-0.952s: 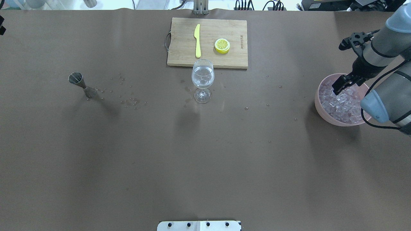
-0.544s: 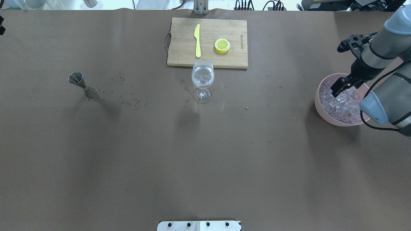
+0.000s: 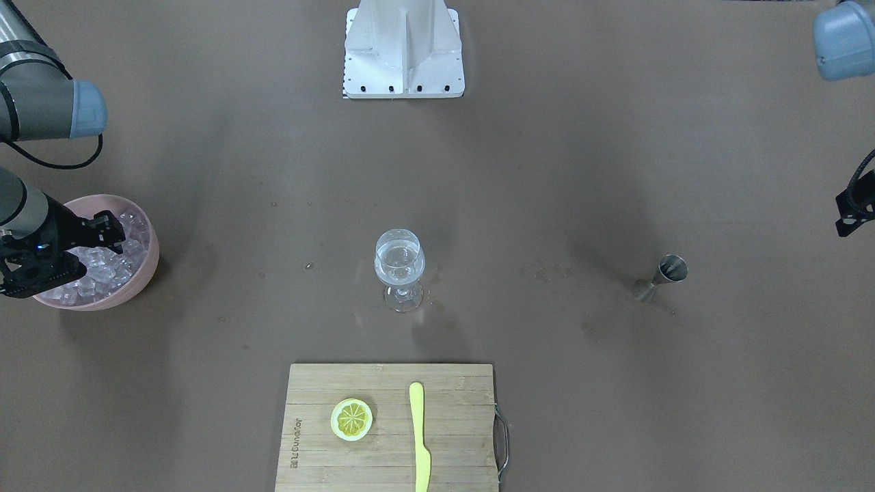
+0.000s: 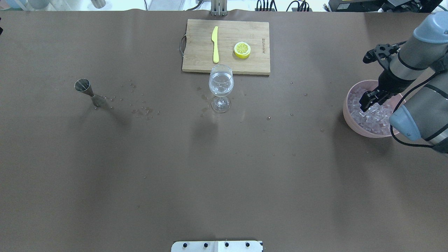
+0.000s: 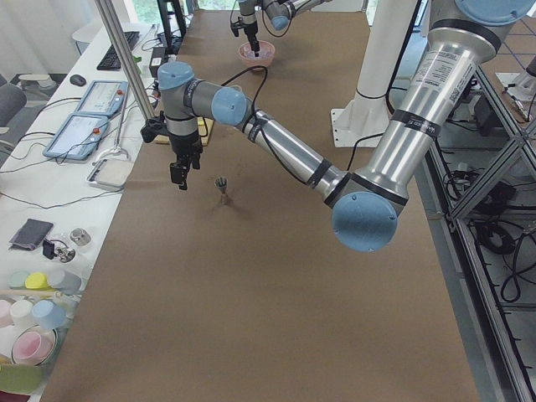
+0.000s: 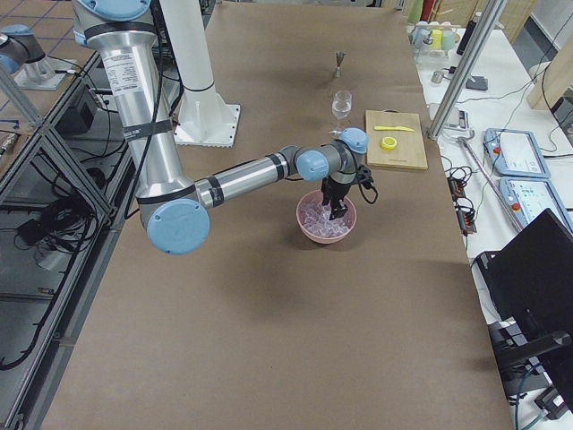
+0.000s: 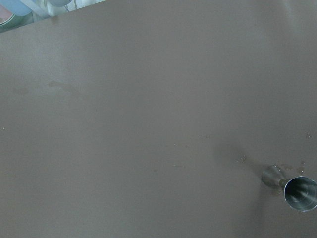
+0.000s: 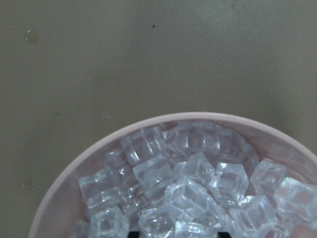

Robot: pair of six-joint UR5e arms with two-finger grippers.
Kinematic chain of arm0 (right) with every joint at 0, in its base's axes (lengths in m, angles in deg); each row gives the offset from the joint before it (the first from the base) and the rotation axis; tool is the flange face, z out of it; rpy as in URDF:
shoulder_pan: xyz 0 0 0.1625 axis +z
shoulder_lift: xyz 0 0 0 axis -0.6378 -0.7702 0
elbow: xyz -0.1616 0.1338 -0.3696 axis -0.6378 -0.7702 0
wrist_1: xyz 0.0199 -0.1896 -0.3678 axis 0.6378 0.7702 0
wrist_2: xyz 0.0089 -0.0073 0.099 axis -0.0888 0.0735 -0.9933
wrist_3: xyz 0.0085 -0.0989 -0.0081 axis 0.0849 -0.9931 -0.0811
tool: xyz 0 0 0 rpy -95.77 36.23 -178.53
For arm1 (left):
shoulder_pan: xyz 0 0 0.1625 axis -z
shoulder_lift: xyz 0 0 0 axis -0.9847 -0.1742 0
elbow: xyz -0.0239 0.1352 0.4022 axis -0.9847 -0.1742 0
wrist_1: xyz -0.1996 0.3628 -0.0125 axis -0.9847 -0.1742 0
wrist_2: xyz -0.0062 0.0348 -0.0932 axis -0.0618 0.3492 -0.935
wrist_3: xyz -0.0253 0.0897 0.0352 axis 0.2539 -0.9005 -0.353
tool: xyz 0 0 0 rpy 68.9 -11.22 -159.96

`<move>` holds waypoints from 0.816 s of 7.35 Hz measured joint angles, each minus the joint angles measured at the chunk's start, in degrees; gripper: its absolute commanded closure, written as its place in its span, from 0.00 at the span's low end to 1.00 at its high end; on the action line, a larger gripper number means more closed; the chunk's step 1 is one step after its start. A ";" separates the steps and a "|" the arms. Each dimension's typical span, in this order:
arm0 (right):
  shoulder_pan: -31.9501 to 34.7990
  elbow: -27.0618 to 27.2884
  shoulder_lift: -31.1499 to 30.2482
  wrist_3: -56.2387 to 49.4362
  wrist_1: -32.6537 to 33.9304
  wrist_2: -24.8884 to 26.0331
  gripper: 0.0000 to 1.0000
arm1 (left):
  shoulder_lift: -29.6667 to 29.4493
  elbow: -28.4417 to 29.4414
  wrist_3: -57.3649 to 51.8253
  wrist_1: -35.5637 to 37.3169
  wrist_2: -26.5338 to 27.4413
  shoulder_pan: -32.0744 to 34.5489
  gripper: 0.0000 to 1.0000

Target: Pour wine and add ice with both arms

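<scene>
readable text: none | cutting board: 1 small printed mark, too small to read

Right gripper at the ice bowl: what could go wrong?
Ice is heaped loosely; jaws of the right gripper could pinch two cubes or flick one out.
They sit toward one side of the pink bowl; a sideways push might shift it.
The wine glass is far off; a slick cube could slip in transit.
</scene>
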 measured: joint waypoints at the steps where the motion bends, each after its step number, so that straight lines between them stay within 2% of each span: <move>1: 0.02 0.11 -0.25 -0.19 0.04 0.09 0.41 | 0.00 0.00 -0.01 0.00 -0.03 0.12 0.02; 2: 0.07 0.30 -0.66 -0.28 0.06 0.19 0.47 | 0.00 -0.02 -0.03 -0.02 -0.08 0.25 0.02; 3: 0.09 0.64 -1.14 -0.31 0.07 0.29 0.60 | 0.00 -0.05 -0.07 -0.10 -0.14 0.36 0.02; 4: 0.07 1.02 -1.47 -0.32 0.06 0.44 0.88 | 0.00 -0.08 -0.09 -0.21 -0.20 0.39 0.02; 5: 0.03 1.32 -1.64 -0.32 -0.01 0.60 1.00 | 0.00 -0.08 -0.10 -0.29 -0.23 0.42 0.02; 6: -0.04 1.49 -1.68 -0.32 -0.13 0.71 1.00 | 0.00 -0.09 -0.10 -0.33 -0.24 0.43 0.02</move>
